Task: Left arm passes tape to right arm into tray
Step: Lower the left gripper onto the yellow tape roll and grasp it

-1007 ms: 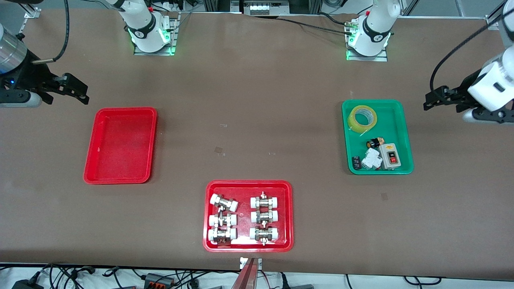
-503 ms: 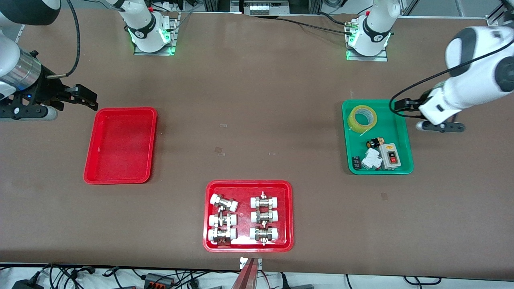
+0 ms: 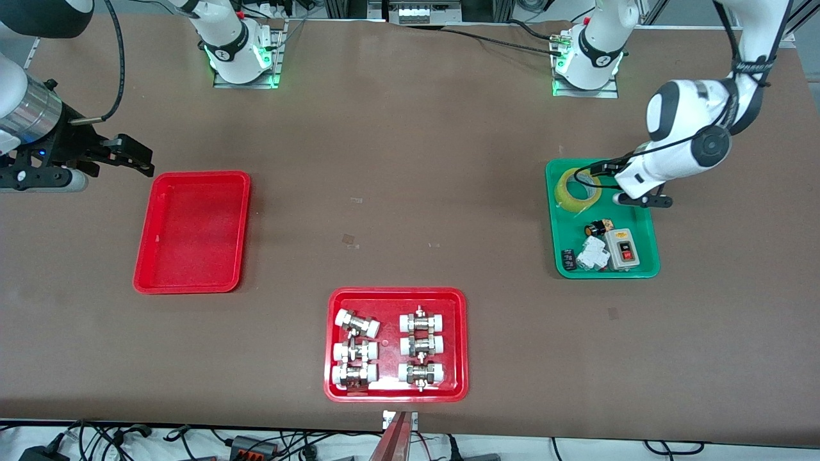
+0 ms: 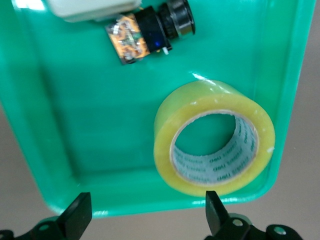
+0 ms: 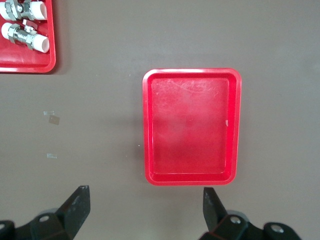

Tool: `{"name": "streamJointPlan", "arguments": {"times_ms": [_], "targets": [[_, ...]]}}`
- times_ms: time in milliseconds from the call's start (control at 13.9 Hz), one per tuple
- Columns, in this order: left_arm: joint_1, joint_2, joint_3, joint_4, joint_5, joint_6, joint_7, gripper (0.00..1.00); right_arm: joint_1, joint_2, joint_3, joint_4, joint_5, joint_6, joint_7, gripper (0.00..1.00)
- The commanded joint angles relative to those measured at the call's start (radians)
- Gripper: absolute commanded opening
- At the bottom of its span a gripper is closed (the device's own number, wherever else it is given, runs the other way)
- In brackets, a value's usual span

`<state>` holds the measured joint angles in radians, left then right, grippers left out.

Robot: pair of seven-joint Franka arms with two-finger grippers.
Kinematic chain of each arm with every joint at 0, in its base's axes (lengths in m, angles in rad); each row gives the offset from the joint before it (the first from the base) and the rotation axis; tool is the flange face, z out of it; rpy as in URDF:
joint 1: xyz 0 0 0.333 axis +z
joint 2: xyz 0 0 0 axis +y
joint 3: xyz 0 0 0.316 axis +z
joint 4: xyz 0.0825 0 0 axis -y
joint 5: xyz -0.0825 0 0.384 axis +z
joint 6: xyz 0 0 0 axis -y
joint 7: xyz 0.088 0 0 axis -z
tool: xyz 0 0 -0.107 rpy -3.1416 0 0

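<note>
The tape [image 3: 572, 192], a yellowish roll with a pale core, lies flat in the green tray [image 3: 570, 224], in the corner farthest from the front camera. My left gripper [image 3: 586, 173] hangs open over the tape and that end of the tray, holding nothing. In the left wrist view the tape [image 4: 167, 132] sits above my left gripper [image 4: 146, 215], whose fingertips [image 4: 79, 210] stand wide apart over the green tray's rim [image 4: 150, 205]. The plain red tray [image 3: 192, 174] is empty. My right gripper [image 3: 146, 161] waits open and empty beside its corner, seen in the right wrist view as the gripper [image 5: 142, 210] below the tray [image 5: 192, 125].
The green tray also holds a grey switch box [image 3: 621, 248], a black and yellow push button [image 3: 597, 228] and a white breaker [image 3: 592, 253]. A second red tray [image 3: 397, 294] with several white-capped metal fittings lies near the front edge; its corner shows in the right wrist view [image 5: 25, 67].
My left arm has swung in from the table's end to over the green tray and the tape. My right gripper came a little closer to the plain red tray, then held still.
</note>
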<state>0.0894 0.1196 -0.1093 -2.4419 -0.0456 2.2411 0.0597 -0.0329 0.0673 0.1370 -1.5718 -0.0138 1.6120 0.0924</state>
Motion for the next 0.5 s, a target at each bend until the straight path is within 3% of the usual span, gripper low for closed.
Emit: {"name": "streamJointPlan", "arguments": {"times_ms": [0,216,288,431], "targets": [[0.003,0.047,-0.012,0.007,-0.013,0.058,0.022,1.0,-0.001,-0.004,0.0,0.009,0.0,-0.012,0.003,1.0],[0.001,0.094,-0.013,0.007,-0.013,0.117,0.022,1.0,-0.001,-0.004,0.0,0.01,0.0,-0.014,0.001,1.0],[0.001,0.095,-0.013,0.007,-0.013,0.117,0.022,0.93,-0.001,-0.006,0.0,0.009,0.0,-0.014,-0.002,1.0],[0.001,0.11,-0.013,0.007,-0.013,0.133,0.022,0.57,-0.001,-0.006,0.0,0.009,0.001,-0.014,-0.003,1.0]]}}
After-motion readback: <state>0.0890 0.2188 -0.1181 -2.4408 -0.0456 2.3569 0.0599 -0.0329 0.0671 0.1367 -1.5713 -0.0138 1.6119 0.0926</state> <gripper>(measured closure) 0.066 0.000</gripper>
